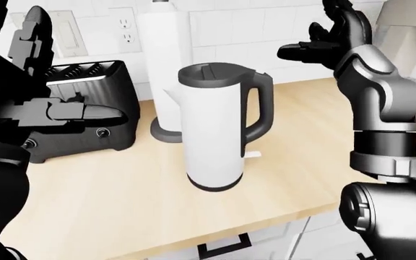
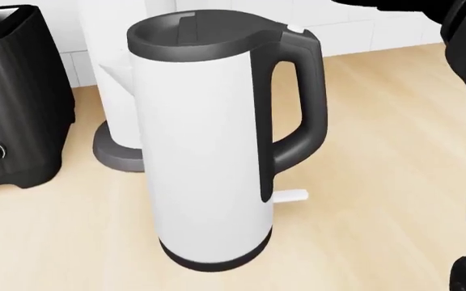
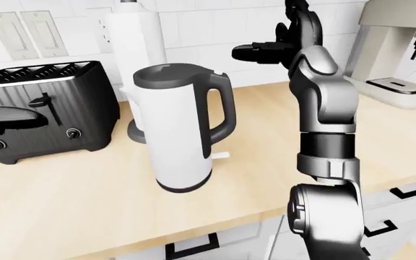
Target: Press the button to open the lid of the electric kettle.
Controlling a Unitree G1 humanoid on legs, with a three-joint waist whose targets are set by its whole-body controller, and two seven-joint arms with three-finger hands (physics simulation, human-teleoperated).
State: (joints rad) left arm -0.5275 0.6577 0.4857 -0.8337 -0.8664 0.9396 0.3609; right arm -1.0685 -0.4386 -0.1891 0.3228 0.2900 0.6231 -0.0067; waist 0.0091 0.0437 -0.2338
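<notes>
The electric kettle [image 1: 213,130] is white with a black lid, handle and base, and stands upright on the wooden counter [image 1: 107,200]. Its lid [image 2: 192,31] is shut. A small pale button [image 2: 295,28] sits at the top of the handle. My right hand [image 1: 313,33] is raised above and to the right of the kettle, fingers spread open, touching nothing. My left hand [image 1: 63,70] is at the left of the left-eye view before the toaster, open and empty.
A black toaster [image 3: 49,108] stands left of the kettle. A paper towel roll [image 1: 163,59] on a grey base is behind it. Wall sockets [image 1: 127,30] are above. A coffee machine [image 3: 399,49] stands at the right. The counter edge [image 1: 215,233] has drawers below.
</notes>
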